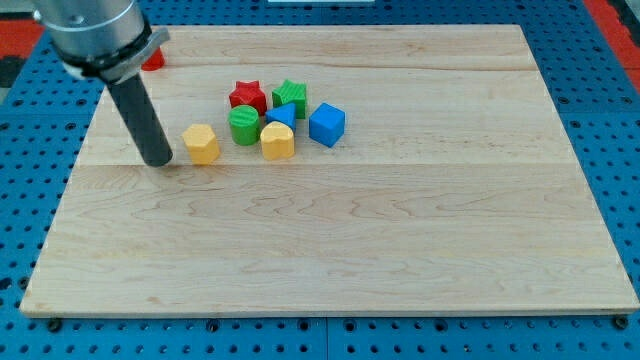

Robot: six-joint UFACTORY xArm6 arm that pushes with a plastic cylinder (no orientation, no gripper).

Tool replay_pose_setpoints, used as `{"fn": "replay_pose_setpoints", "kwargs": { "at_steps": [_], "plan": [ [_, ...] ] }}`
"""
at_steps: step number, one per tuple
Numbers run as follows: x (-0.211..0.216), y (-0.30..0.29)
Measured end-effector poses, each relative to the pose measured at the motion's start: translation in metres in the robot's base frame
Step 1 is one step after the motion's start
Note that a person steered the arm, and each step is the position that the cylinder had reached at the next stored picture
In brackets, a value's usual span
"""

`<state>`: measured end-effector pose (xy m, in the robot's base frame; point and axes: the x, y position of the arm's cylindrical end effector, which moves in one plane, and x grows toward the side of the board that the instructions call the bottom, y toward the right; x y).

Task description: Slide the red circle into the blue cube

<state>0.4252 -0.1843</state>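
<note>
Now, line by line:

Table: a pale wooden board [330, 240] on a blue pegboard surface [600, 120].
Rod: a dark rod [140, 115] comes down from a grey housing at the far left and stands on the table.
My tip: my tip [160, 162] rests on the wood at the left, just beside the left yellow block, on its left side; whether the two touch I cannot tell.
Pincer: the arm carries no pincer, so no released or clenched state shows; my tip holds nothing.
Red circle: a red piece [152, 60] peeks out at the far left corner, partly hidden behind the arm's housing; its shape cannot be made out. It lies well apart from the other blocks.
Blue cube: the blue cube [326, 124] sits at the right end of the cluster, just right of the right yellow block.
Left yellow block: the left yellow block [201, 144] stands alone, left of the cluster.
Cluster: a red star [247, 96] and a green star [290, 95] at the far side; a green cylinder [243, 125], a small blue piece [281, 114] and the right yellow block [277, 141] nearer, packed close.
</note>
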Motion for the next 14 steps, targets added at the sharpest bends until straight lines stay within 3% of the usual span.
{"fn": "replay_pose_setpoints", "kwargs": {
  "at_steps": [2,4,5,6,7,8,10,11,12,13,14],
  "plan": [
    [-0.002,0.053],
    [0.021,0.014],
    [-0.037,-0.061],
    [-0.115,-0.081],
    [-0.14,-0.106],
    [-0.187,-0.088],
    [-0.162,0.057],
    [-0.18,0.011],
    [-0.147,0.018],
    [-0.141,0.032],
    [-0.135,0.093]
  ]
}}
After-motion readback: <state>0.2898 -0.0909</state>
